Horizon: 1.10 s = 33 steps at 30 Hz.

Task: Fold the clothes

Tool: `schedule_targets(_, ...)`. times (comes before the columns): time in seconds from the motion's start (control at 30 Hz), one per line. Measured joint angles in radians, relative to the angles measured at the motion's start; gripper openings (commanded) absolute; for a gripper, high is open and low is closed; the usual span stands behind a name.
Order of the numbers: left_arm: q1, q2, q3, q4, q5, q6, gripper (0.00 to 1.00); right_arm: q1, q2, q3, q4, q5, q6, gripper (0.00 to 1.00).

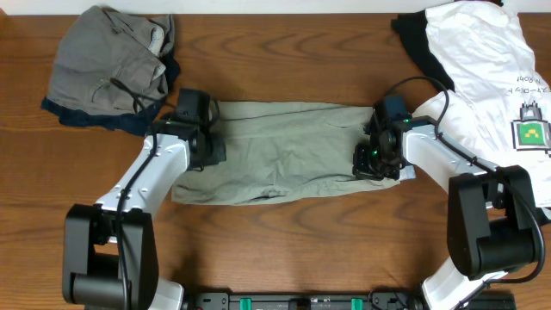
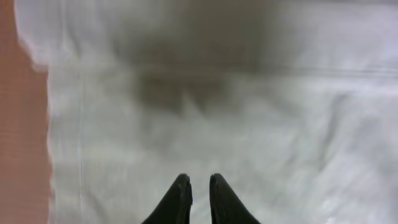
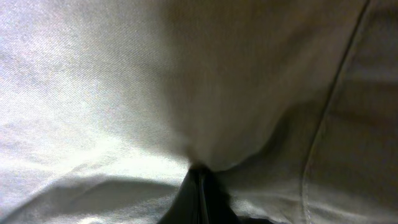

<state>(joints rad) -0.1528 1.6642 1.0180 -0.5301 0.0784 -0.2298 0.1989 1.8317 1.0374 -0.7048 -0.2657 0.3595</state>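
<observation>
**Khaki shorts spread flat at centre, a gripper at each end**

The wooden table (image 1: 284, 241) fills the overhead view. Across its middle the khaki shorts (image 1: 284, 151) lie as a long, wide band running left to right, mostly flat with soft creases near the centre. At the upper right, a white T-shirt (image 1: 482, 60) lies rumpled, its green print (image 1: 531, 132) near the right edge, with a black garment (image 1: 417, 39) showing from under its left side. At the upper left, a grey garment (image 1: 108, 65) sits bunched on top of a dark blue piece (image 1: 53, 107).

The left gripper (image 1: 205, 145) hovers over the left end of the shorts. In the left wrist view its tips (image 2: 199, 182) are drawn almost together over pale cloth (image 2: 249, 137), with only a thin slit between them and no fabric seen in it.

The right gripper (image 1: 376, 159) sits on the right end of the shorts. In the right wrist view its fingers (image 3: 199, 183) are pressed together on a raised pucker of the cloth (image 3: 124, 93), beside a stitched seam (image 3: 329, 124).
</observation>
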Motion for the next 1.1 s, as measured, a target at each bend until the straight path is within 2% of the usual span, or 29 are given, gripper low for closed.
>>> schedule_targets(0.3, 0.000, 0.089, 0.000, 0.076, -0.003, 0.042, 0.10, 0.000, 0.000, 0.000, 0.013, 0.002, 0.000, 0.01)
schedule_targets(0.73, 0.000, 0.196, 0.002, 0.331, -0.107, 0.070, 0.10, 0.000, 0.000, 0.000, 0.017, 0.004, 0.000, 0.01)
schedule_targets(0.9, 0.000, 0.210, -0.002, 0.513, -0.144, 0.072, 0.11, 0.000, 0.000, 0.000, 0.017, 0.007, 0.000, 0.01)
schedule_targets(1.1, 0.000, 0.213, -0.003, 0.852, -0.162, 0.083, 0.11, 0.000, 0.000, 0.000, 0.018, 0.009, 0.000, 0.01)
